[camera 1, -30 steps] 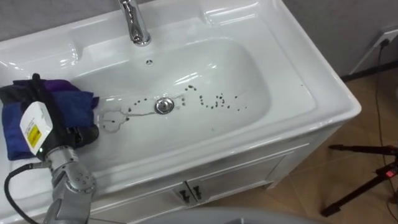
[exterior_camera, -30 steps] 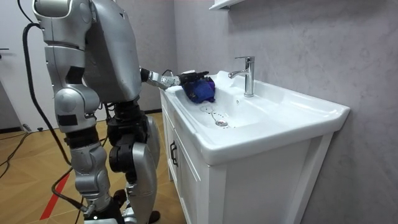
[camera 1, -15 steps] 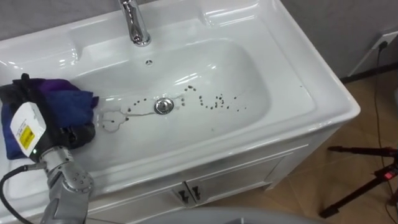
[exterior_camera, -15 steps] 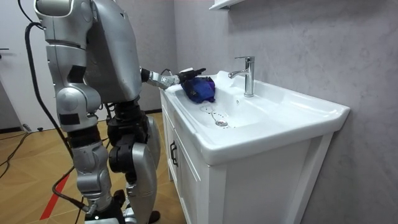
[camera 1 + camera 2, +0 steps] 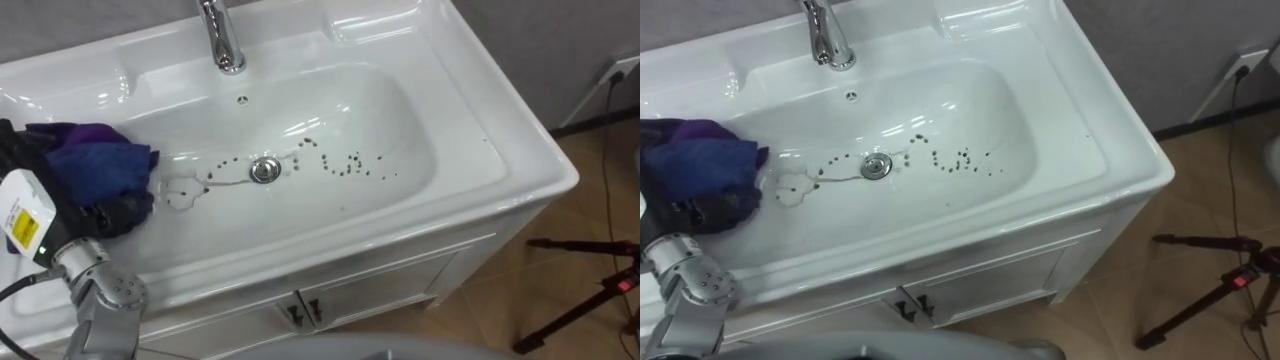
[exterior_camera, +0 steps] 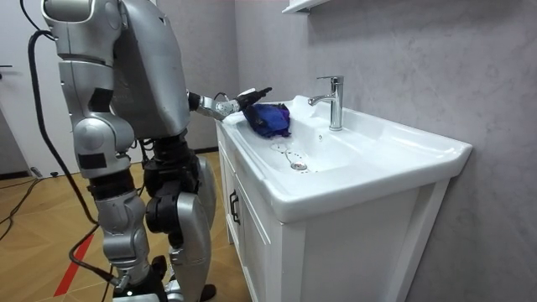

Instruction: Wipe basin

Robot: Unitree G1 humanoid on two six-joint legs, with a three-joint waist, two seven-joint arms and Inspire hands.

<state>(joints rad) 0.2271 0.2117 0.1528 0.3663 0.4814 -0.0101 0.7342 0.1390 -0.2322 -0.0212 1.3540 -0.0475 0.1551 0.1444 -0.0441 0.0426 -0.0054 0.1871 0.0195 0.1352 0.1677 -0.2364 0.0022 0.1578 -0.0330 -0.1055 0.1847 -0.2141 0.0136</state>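
Blue cloth (image 5: 95,165), next to left hand (image 5: 85,215), against basin (image 5: 400,130) wall

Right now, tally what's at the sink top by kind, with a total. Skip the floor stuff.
Basin: 1
Faucet: 1
Drain: 1
Blue-purple cloth: 1
Robot left hand, at the cloth: 1
Dark specks in the bowl: scattered, too small to count, left out of the total
Total: 5
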